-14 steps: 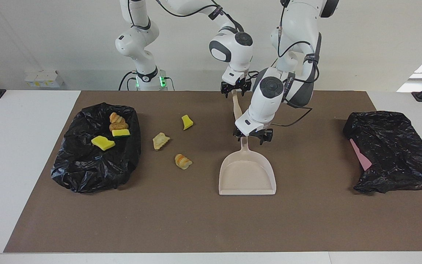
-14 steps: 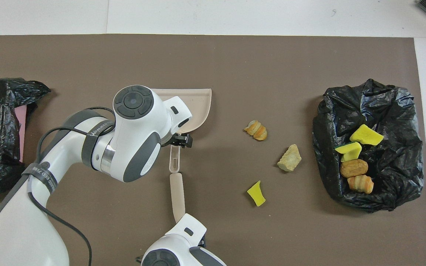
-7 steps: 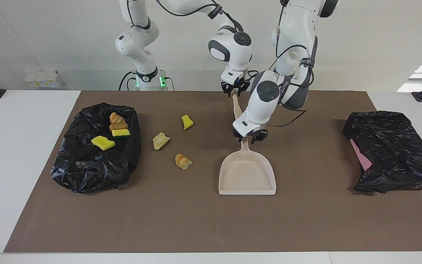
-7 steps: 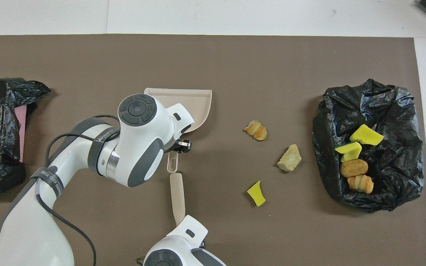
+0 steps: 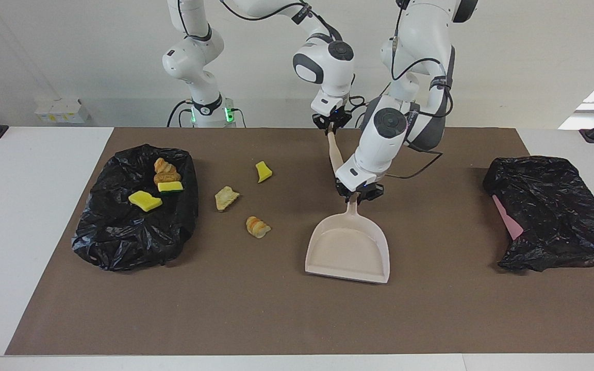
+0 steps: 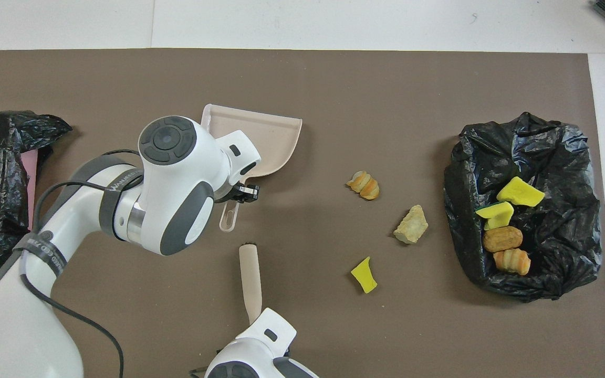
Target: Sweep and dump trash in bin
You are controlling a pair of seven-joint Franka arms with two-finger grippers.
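Now your left gripper (image 5: 357,194) was clamped on the dustpan (image 5: 347,250) handle, right gripper (image 5: 332,123) pinched shut on the brush (image 5: 334,149); three loose trash pieces (image 5: 257,226) lay toward the right arm's end, beside the bin bag (image 5: 121,242).

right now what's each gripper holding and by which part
Left gripper grips the dustpan by its handle. Right gripper grips the beige brush handle by its upper end.

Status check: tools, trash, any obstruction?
Left tool shut on dustpan handle. Right tool shut on brush handle. Three scraps on mat, four in bag. Nothing blocking.
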